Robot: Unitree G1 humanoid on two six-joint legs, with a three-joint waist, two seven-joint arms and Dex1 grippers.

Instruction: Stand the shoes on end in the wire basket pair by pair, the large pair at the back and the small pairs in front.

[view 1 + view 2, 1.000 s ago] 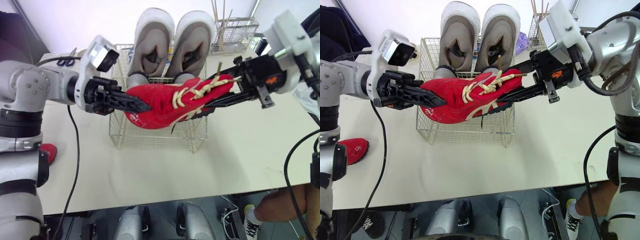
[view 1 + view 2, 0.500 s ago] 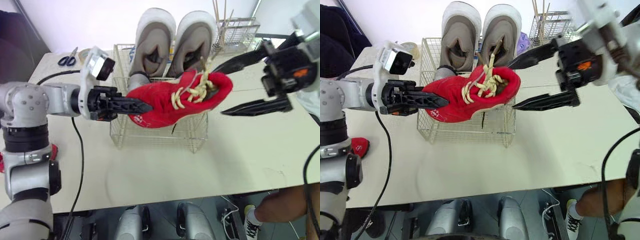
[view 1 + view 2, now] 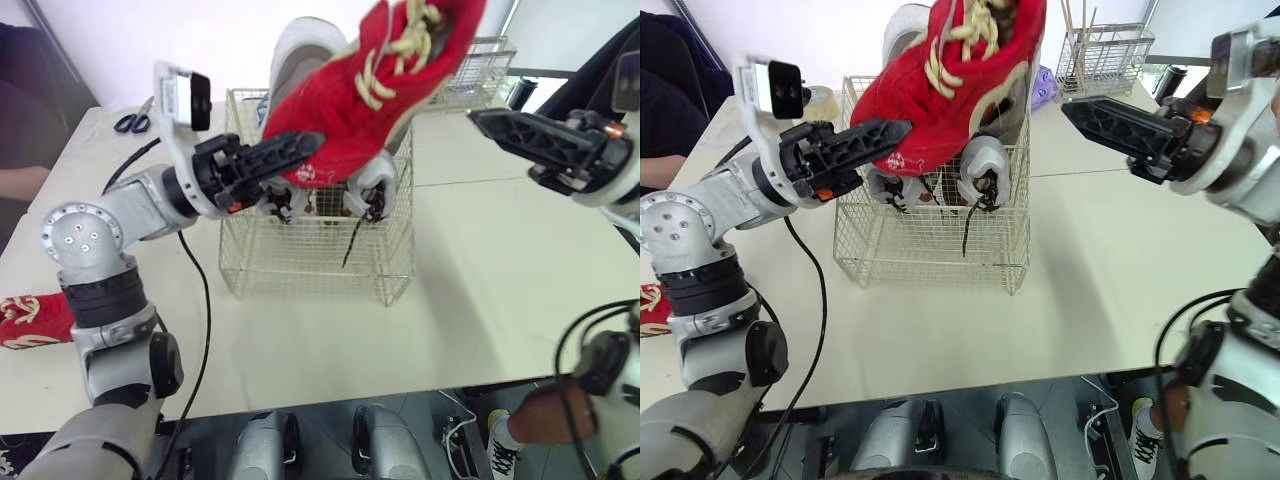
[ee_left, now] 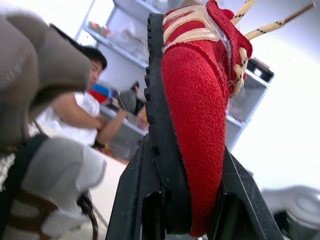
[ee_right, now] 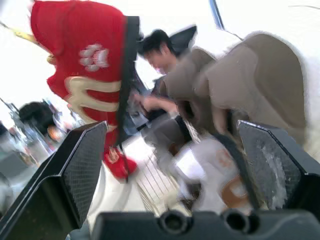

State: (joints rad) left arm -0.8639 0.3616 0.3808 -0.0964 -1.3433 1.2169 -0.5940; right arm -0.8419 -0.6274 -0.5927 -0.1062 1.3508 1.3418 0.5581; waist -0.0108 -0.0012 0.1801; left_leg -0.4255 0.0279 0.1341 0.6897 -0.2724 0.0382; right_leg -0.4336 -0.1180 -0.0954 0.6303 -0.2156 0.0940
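The left tool (image 3: 300,148) is clamped tight on one end of a red fuzzy shoe with cream laces (image 3: 390,80). One black finger presses on the black sole and the other on the red top. The shoe is up in the air over the wire basket (image 3: 300,270). It is tipped up steeply, with its open end the highest part.

The right tool (image 5: 172,130) has its two fingers wide apart and holds nothing. It hangs over the tabletop (image 3: 480,300) to the right of the basket.

The basket sits near the back edge of the tabletop, around the middle. A big grey and white pair of shoes (image 3: 290,55) stands on end at the back of it.

A second red shoe (image 3: 35,320) lies at the left edge of the tabletop. Blue-handled scissors (image 3: 130,122) lie near the back left corner. A small wire rack (image 3: 480,65) stands near the back right.
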